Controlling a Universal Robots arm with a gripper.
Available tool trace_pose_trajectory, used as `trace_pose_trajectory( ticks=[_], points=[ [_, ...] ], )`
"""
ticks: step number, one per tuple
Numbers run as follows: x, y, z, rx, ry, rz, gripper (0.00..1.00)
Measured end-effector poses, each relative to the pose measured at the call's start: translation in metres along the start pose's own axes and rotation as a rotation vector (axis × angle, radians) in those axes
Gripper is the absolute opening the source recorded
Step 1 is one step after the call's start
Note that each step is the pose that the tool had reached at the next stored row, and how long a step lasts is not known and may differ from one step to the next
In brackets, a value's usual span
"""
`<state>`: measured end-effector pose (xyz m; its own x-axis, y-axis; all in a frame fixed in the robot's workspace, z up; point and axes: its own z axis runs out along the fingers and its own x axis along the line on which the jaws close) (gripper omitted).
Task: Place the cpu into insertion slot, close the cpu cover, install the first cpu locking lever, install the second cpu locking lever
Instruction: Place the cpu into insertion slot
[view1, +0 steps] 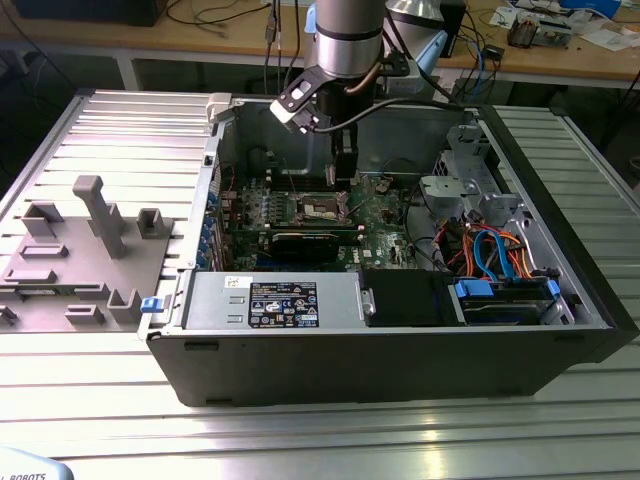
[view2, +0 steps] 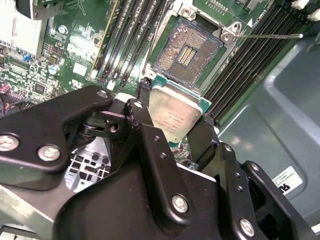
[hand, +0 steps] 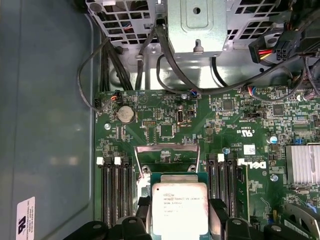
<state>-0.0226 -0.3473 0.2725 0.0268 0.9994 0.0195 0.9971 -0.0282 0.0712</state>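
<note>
In the exterior view our gripper (view1: 342, 178) hangs over the socket (view1: 322, 208); in the second wrist view we see it pinching the chip (view2: 174, 119) flat, the bare socket (view2: 187, 50) just beyond, apart; in the first wrist view the chip (hand: 179, 209) sits just beside the open cover (hand: 167, 149).

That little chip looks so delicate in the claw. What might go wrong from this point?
1. The gripper pinches the cpu by its edges alone, close to the open insertion slot; a slip would probably drop it onto the fine contacts exposed there.
2. If it goes in slightly off square, those contacts might bend.
3. The cpu cover stands open right beside the chip, so an edge might snag on it.
</note>
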Motion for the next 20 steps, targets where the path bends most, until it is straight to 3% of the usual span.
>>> trace_pose_trajectory(
  ticks=[20],
  points=[
    [-0.0001, -0.0002, 0.0020, -0.0008, -0.0030, 0.041, 0.54]
  ],
)
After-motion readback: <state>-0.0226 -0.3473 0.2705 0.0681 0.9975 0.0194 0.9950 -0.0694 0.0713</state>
